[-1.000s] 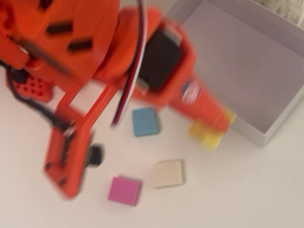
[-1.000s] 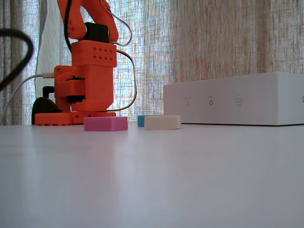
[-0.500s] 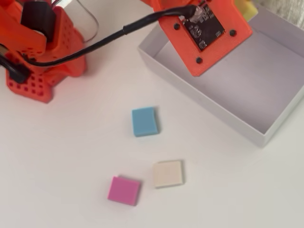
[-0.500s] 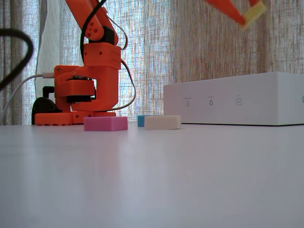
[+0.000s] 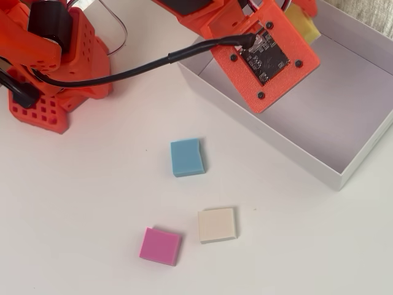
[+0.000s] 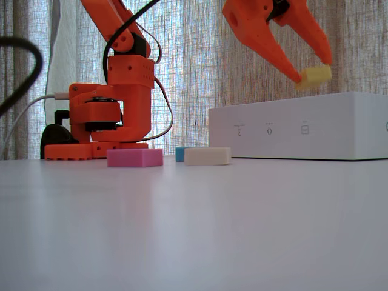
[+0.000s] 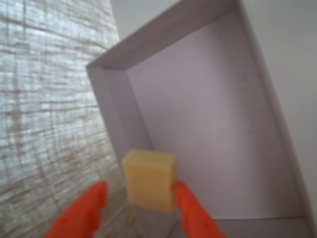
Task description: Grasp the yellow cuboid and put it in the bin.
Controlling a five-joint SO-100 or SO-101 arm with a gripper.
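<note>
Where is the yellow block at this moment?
The yellow block is held between the tips of the pincer, in the air just above the white box at the right of the fixed view, apart from the blocks on the table.

In the overhead view, a blue block (image 5: pixel 186 157) lies on the white surface (image 5: pixel 73 215); the cream block (image 5: pixel 217 225) is at 5 o'clock from it, the pink block (image 5: pixel 160 246) at 7 o'clock.

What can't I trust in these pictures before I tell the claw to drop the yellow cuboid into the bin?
- Overhead view: the arm's orange camera plate covers part of the yellow cuboid and much of the claw.
- Fixed view: the bin shows only its outer wall, so its floor is hidden; its right end is cut off by the edge.
- Wrist view: blurred, the claw fingertips too, so contact on the left side is unclear.
</note>
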